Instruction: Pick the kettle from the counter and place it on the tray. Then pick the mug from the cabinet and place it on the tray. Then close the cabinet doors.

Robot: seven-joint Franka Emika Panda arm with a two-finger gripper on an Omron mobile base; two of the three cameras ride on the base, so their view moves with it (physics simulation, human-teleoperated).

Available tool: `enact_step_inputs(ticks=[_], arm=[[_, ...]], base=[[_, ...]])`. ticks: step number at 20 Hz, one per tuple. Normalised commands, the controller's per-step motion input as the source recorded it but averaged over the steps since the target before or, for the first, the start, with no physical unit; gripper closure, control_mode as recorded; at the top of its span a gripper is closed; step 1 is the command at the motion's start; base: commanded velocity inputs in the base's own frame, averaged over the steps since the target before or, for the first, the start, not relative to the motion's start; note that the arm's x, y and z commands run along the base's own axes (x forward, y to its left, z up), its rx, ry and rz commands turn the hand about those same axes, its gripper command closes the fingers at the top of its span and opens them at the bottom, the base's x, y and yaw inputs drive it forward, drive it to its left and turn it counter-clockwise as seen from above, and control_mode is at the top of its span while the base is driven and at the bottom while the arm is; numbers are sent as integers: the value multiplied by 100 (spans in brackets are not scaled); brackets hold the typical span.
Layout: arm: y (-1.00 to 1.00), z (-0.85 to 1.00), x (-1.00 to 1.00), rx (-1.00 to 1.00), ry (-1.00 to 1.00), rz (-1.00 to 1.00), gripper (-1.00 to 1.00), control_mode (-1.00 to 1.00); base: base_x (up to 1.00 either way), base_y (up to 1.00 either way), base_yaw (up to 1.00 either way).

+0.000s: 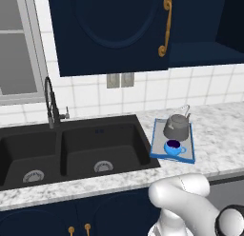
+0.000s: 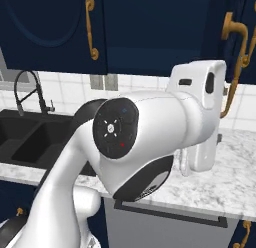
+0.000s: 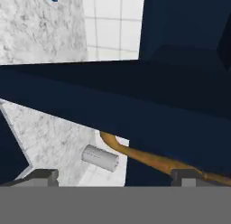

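Found the tool (image 3: 113, 175) spread wide, both tips apart and pinching nothing, up close against the edge of the open right door (image 3: 113, 92). Saw that door's brass handle (image 3: 140, 157) curving just beyond the tips, nearer the right-hand one; could not tell whether either tip touched it.

Judged the door stiff and hinged, free to swing only on its arc, and fairly light for its size. Judged the brass bar smooth, round and curved, so likely to slide in a pinch. Reckoned the best hold to be across the straight middle of the bar, away from its bent ends, or else a flat push on the door face.

Noted a small grey cylinder (image 3: 100, 157) beyond the handle; could not tell what it was.

Further out, saw the left door (image 1: 109, 30) shut flat, and to its right the cabinet (image 1: 224, 21) standing open with a bare navy shelf (image 1: 205, 54). Below, found the kettle (image 1: 176, 126) and the mug (image 1: 174, 147) both on the tray (image 1: 156, 142), kettle far, mug near, close together. Found the tray lying on the speckled counter (image 1: 219, 130), just right of the black sink (image 1: 71, 149) with its dark faucet (image 1: 51, 104). Behind, saw a white tiled wall (image 1: 167, 90) and, far left, a window (image 1: 14, 44).
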Motion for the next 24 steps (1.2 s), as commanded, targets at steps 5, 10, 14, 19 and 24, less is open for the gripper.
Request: enact_step_inputs(ticks=[5, 10, 14, 19, 24], arm=[[69, 0, 60, -11, 0, 27, -100, -100], [74, 0, 61, -13, 0, 22, -100, -100], [69, 0, 67, -8, 1, 23, -100, -100], [67, -14, 73, -10, 3, 22, -100, -100], [60, -30, 86, -8, 7, 20, -100, -100]], base=[[0, 0, 0], [0, 0, 0], [0, 0, 0], [0, 0, 0], [0, 0, 0]])
